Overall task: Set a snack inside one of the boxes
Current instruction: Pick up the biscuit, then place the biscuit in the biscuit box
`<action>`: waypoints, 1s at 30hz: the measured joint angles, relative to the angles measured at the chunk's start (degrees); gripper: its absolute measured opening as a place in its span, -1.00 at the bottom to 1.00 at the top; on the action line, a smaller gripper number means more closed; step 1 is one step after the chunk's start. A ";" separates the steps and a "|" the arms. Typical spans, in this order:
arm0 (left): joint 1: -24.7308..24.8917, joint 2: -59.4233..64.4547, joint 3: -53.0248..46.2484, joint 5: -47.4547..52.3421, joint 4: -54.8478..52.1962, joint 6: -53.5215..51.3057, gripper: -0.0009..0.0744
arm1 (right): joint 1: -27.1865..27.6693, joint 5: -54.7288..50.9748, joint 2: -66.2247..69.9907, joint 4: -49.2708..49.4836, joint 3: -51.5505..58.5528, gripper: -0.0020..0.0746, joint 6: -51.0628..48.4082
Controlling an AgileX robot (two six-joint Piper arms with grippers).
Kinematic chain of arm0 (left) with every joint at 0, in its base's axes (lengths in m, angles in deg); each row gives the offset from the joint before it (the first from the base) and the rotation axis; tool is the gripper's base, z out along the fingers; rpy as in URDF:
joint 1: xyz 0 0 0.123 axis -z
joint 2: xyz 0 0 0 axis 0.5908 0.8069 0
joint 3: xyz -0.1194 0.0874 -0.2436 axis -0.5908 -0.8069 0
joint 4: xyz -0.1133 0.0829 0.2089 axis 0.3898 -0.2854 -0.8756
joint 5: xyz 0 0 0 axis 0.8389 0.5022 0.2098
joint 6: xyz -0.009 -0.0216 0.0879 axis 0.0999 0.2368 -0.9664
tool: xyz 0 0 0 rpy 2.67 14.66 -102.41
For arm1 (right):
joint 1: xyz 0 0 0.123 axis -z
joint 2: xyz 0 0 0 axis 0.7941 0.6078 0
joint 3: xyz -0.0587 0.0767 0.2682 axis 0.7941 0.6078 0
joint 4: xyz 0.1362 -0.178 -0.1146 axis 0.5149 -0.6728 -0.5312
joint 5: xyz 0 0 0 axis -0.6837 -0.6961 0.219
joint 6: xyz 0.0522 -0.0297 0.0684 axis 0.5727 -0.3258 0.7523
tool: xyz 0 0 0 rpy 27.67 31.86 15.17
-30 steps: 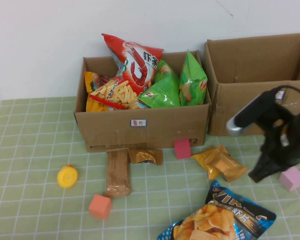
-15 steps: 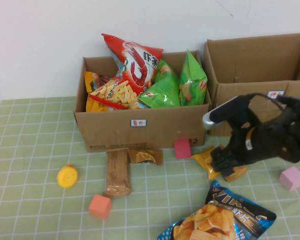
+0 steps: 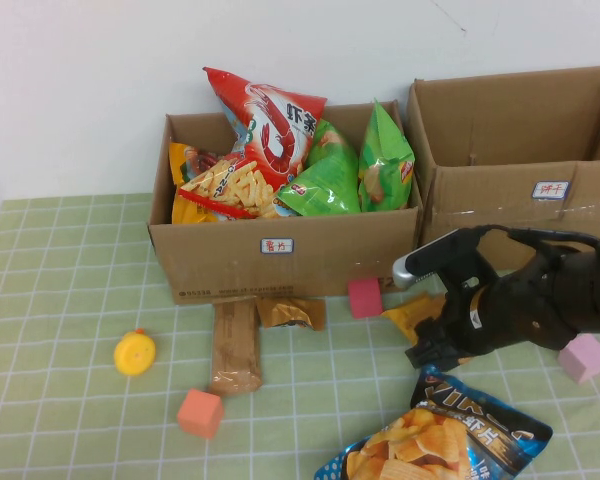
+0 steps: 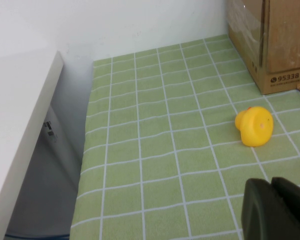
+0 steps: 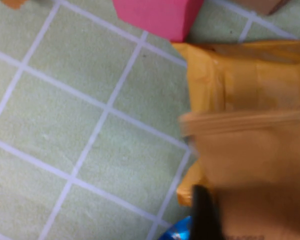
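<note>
My right gripper (image 3: 436, 350) is low over two overlapping snack packets on the table, a yellow one (image 3: 408, 314) and a brown one (image 5: 255, 165) on top of it. In the right wrist view one dark finger (image 5: 205, 212) stands at the brown packet's edge and the jaws look open around it. The left cardboard box (image 3: 280, 255) is full of snack bags. The right box (image 3: 500, 190) stands behind my right arm. My left gripper (image 4: 275, 212) is shut and empty above the green cloth, near a yellow duck (image 4: 254, 126).
A blue chips bag (image 3: 440, 440) lies at the front. There are pink cubes (image 3: 365, 297) (image 3: 583, 357), an orange cube (image 3: 200, 412), a long brown packet (image 3: 235, 345), a small brown packet (image 3: 290, 312) and the duck (image 3: 135, 352) on the cloth.
My right arm has swung left from near the right pink cube and come down over the yellow and brown packets. Nothing else has moved.
</note>
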 joint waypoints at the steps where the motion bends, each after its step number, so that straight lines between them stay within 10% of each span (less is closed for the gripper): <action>1: 0.00 0.00 0.00 0.00 0.00 0.00 -0.98 | 0.00 0.12 0.00 0.00 -0.04 0.21 0.12; 4: 0.00 0.00 0.00 0.00 0.00 0.00 -0.98 | 0.00 -0.43 0.00 0.00 -0.13 -0.09 0.23; 20: 0.00 0.00 0.00 0.00 0.00 0.14 -0.98 | 0.26 -6.76 -24.15 -2.67 -0.28 -0.09 0.91; 30: 0.00 0.00 0.00 0.00 0.00 0.14 -0.98 | 9.76 -0.74 -22.51 -4.33 -13.62 -0.09 5.18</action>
